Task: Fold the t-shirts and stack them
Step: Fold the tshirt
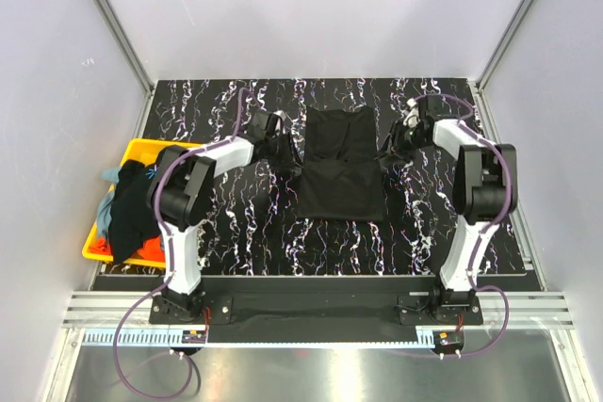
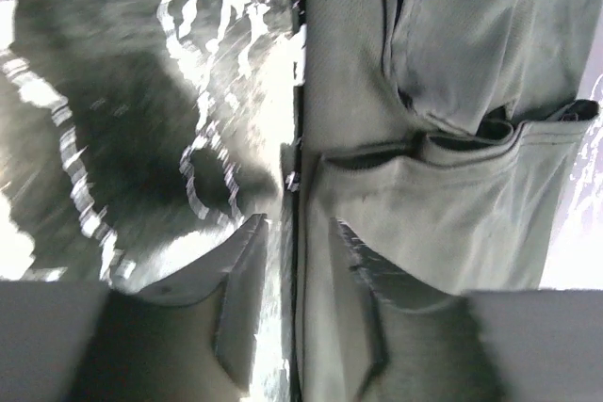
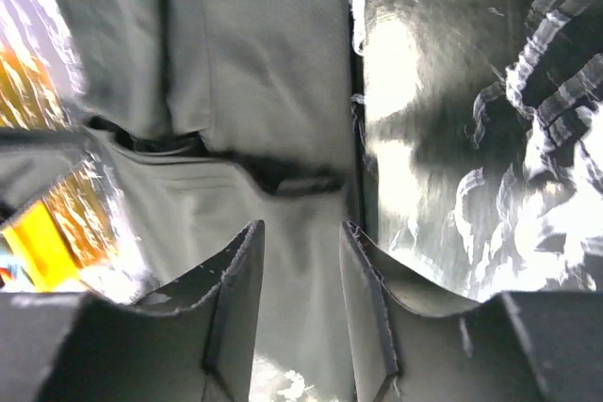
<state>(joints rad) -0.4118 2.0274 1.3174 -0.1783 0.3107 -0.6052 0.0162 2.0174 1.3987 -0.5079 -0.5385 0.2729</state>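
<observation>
Plain black cloth t-shirt (image 1: 339, 171): part-folded, flat at centre of black marbled table (image 1: 236, 223), long axis near-to-far. Left gripper (image 2: 300, 228): jaws parted, empty, at its left edge. Right gripper (image 3: 301, 228): likewise, right edge. Equally near.

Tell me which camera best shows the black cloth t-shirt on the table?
The top external view: it takes in the whole black cloth t-shirt, flat with a fold line across it. The left wrist view shows only one side edge and fold, looking pale grey; the right wrist view shows the same of the opposite edge.
</observation>
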